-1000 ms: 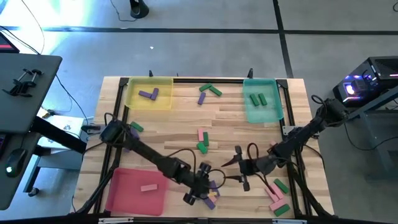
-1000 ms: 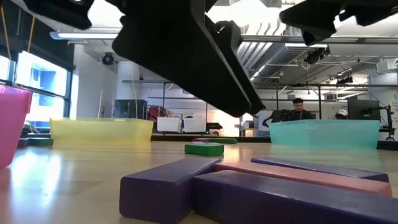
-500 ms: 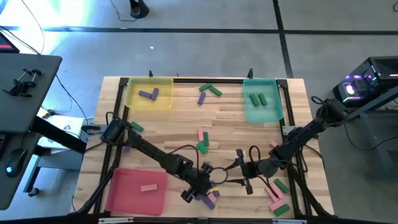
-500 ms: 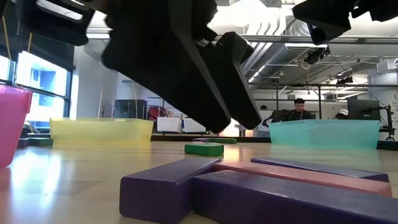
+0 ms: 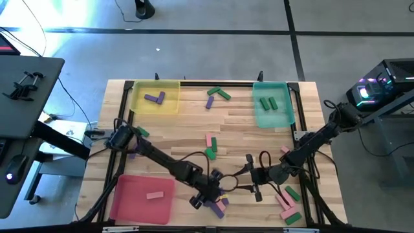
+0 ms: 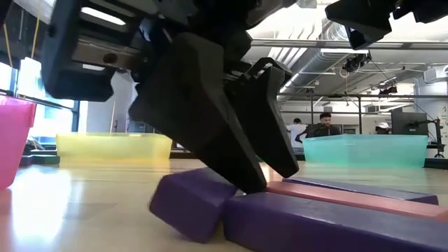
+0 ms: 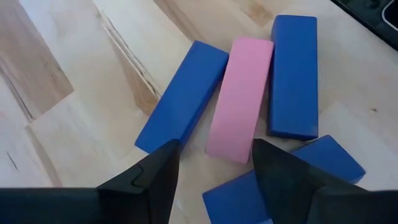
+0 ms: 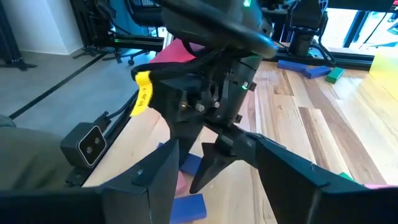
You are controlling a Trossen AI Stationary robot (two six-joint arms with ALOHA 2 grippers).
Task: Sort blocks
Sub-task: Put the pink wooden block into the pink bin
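Observation:
A small cluster of blocks lies near the table's near edge: purple blocks [image 5: 220,206] and a pink block [image 7: 239,102] side by side, with one more purple block [image 6: 192,204] across their ends. My left gripper [image 5: 208,196] [image 7: 214,155] is open and down on this cluster, its fingers astride that crosswise block. My right gripper [image 5: 253,180] [image 8: 214,146] hovers open just right of it, touching nothing. Other green, pink and purple blocks lie scattered on the table and in the trays. My left gripper comes from above, pointing down, with open fingers [image 6: 231,150] over the end of the crosswise purple block [image 7: 239,193]. One finger [image 7: 292,180] covers part of the block. The block sits tilted, one edge raised [image 6: 175,189], the other on the table.
Yellow tray [image 5: 155,107] at the far left holds purple blocks, teal tray [image 5: 272,116] at the far right holds green ones, pink tray [image 5: 132,200] at the near left holds a pink one. Loose blocks lie mid-table [image 5: 210,147], far-centre [image 5: 217,95] and near-right [image 5: 288,206].
My left gripper has come down onto the block cluster. The crosswise purple block, flat on the table a second ago, now stands tipped with one edge lifted. The three blocks beside it have stayed put.

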